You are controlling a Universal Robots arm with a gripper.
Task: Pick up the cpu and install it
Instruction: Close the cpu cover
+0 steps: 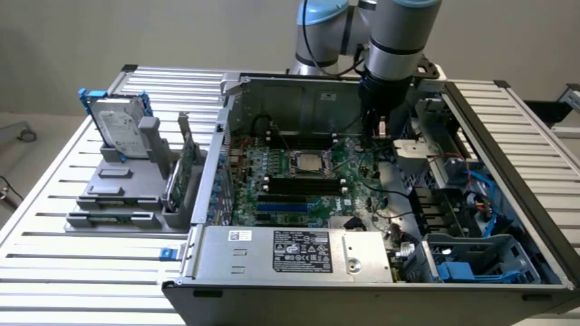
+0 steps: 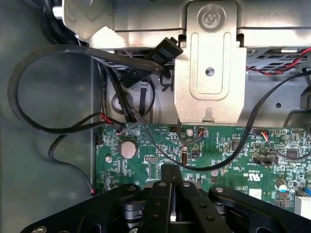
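Observation:
A small pale silver square, the cpu, lies inside the metal-rimmed socket in the middle of the green motherboard of the open computer case. My gripper hangs over the board's rear corner, towards the exterior view's right of the cpu and apart from it. In the wrist view my gripper is shut, its black fingers pressed together with nothing visible between them, just above the motherboard near a round coin battery.
A silver hard drive in a blue frame stands on a grey rack at the exterior view's left. The power supply sits at the case front, beside a blue drive cage. Black cables and a metal bracket lie near the gripper.

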